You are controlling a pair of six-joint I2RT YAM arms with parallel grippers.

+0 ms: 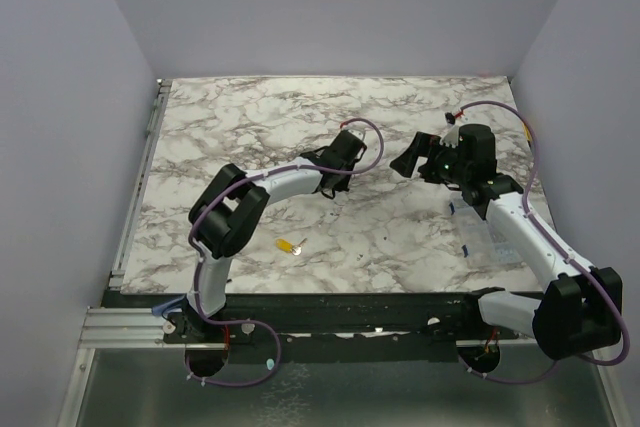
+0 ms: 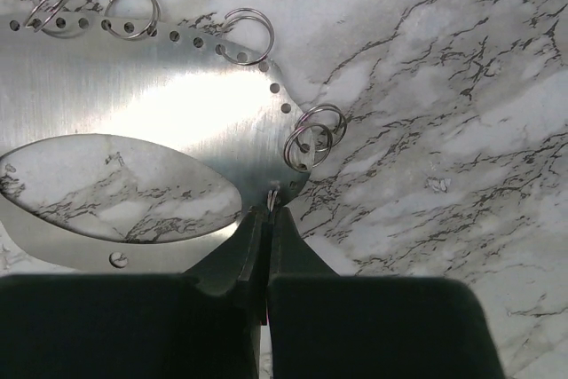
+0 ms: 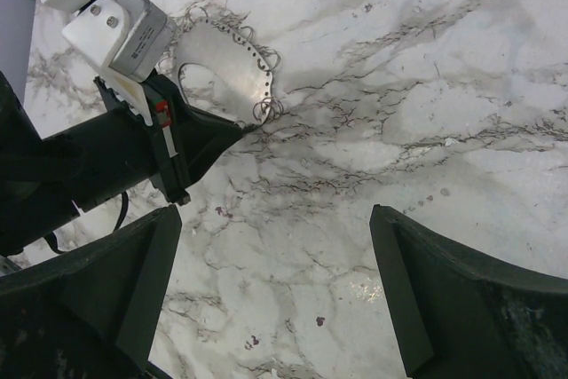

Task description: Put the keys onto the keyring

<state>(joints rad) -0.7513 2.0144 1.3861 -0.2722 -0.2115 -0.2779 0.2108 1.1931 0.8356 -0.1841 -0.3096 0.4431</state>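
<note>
Worktop (image 1: pixel 400 237): the action is mid-surface, slightly toward the far edge. Left gripper (image 2: pixel 269 212) is pinched tight, tips meeting on a split ring at the rim of the keyring (image 2: pixel 177 104), a flat grey plate with a big oval cut-out, lying flat. Right gripper (image 3: pixel 275 219) hangs spread wide with nothing in it, just right of the left one. Key (image 1: pixel 291 245) lies near the near edge, left of centre, well apart from both.

Step as I read it: secure the keyring, then fetch the key. The grip is on a split ring only, so lift slowly and keep the plate level or it'll pivot out. Keep the tips off the split rings (image 2: pixel 312 138) beside the pinch.

Can't tell how deep the bite is, since the fingers cover the contact. In the top view the keyring is hidden under the left gripper. The plate's left end is cut off in the left wrist view. The key points to the right in the top view.
</note>
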